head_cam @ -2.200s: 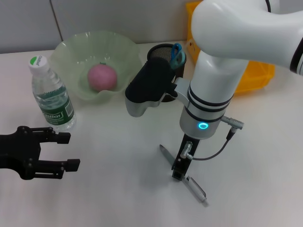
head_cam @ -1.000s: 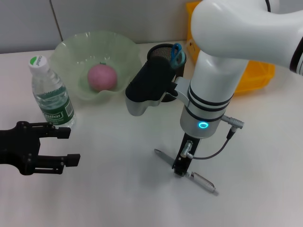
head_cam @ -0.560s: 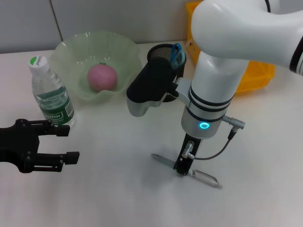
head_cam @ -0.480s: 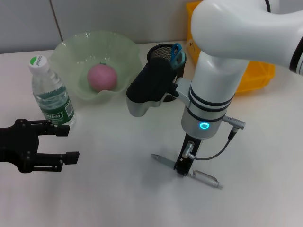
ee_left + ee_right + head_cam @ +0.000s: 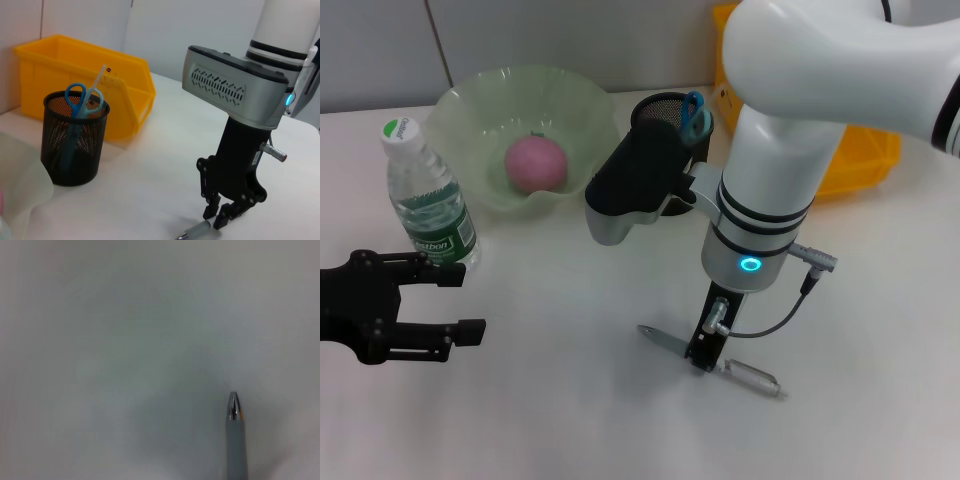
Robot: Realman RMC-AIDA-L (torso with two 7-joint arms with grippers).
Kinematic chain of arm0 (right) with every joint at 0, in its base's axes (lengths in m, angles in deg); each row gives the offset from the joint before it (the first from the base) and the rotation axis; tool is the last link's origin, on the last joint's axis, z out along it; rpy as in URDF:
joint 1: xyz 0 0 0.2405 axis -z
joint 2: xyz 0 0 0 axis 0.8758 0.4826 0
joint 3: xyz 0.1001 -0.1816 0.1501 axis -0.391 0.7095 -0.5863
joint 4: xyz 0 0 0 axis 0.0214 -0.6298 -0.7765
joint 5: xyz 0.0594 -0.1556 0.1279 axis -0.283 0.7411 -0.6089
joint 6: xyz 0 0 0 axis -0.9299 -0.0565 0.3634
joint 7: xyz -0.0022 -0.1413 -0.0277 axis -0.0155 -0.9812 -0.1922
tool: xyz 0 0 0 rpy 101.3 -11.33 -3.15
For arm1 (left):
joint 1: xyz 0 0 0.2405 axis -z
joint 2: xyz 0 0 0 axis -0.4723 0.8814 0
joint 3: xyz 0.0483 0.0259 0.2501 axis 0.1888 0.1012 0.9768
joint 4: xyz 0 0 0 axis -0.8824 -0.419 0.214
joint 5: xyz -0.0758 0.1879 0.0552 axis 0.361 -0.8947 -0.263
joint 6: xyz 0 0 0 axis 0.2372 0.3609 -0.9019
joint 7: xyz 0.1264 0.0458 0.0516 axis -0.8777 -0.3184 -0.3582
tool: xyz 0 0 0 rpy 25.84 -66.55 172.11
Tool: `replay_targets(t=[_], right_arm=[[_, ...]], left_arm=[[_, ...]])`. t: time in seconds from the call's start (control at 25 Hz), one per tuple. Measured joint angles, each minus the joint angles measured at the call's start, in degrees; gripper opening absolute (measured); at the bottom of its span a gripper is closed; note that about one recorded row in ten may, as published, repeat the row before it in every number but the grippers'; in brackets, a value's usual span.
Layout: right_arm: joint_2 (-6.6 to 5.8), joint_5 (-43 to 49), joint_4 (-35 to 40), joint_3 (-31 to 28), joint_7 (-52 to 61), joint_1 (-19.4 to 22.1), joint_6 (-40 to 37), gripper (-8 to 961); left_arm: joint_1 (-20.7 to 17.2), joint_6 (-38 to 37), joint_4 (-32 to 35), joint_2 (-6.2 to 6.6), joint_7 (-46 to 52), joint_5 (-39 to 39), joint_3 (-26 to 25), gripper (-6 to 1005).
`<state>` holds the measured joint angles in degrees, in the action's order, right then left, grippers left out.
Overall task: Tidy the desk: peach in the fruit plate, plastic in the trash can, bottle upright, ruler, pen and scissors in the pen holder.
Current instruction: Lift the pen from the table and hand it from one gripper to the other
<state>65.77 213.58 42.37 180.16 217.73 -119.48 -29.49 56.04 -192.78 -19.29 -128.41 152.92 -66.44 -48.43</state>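
the right gripper (image 5: pixel 701 357) has swivelled the pen (image 5: pixel 712 361) flatter.

Right hand (image 5: pixel 703 357) lowered vertically, fingers pinched together; left hand (image 5: pixel 445 303) raised, level, fingers spread.

Bright even overhead light, soft shadows on desk (image 5: pixel 570 400), right wrist view blurry w/ pen (image 5: pixel 236 440) fairly sharp

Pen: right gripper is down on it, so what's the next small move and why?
Probably a straight lift. The right gripper looks shut on the pen, which still lies low on the table, while the pen holder stands behind the arm, so the pen must clear the surface first. The left gripper waits open near the bottle.
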Motion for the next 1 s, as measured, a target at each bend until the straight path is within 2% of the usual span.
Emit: replay_targets(t=[0.48, 0.68, 0.72, 1.0], right_arm=[[-0.57, 0.7, 7.2, -5.3, -0.7, 3.8, -1.0, 126], [-0.62, 2.7, 13.7, -11.0, -3.9, 7.8, -1.7, 126], [-0.64, 2.7, 16.4, -13.6, -5.9, 9.7, -2.0, 126], [-0.71, 1.9, 23.6, -20.2, -12.1, 15.2, -1.9, 126]], left_arm=[[-0.2, -0.1, -0.1, 0.03, 0.0, 1.7, 0.0, 779], [-0.5, 0.2, -0.1, 0.02, -0.1, 2.7, -0.4, 778], [-0.5, 0.3, -0.1, -0.01, -0.1, 2.7, -0.8, 778], [-0.7, 0.1, -0.2, -0.43, -0.2, 4.5, -2.2, 777]])
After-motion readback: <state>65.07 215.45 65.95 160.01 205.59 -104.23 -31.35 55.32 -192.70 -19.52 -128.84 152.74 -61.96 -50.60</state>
